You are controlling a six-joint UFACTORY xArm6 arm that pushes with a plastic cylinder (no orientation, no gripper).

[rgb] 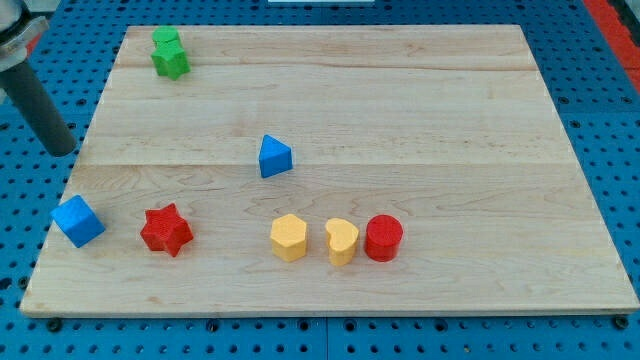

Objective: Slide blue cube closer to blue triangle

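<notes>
In the camera view we see a pale wooden tabletop (420, 120) with visible grain, lying on a blue perforated base (610, 100). Our arm has no fingers, only a dark smooth rod; my tip (62, 150) stands at the view's left edge, apparently just off the wood, well above the blue cube (77, 220). The blue triangle (274, 157) lies near the middle, well apart from the cube. A red star (166, 231), yellow hexagon (289, 238), yellow heart (342, 241) and red cylinder (383, 238) form a row at the bottom. Two green blocks (169, 52) touch at top left.
</notes>
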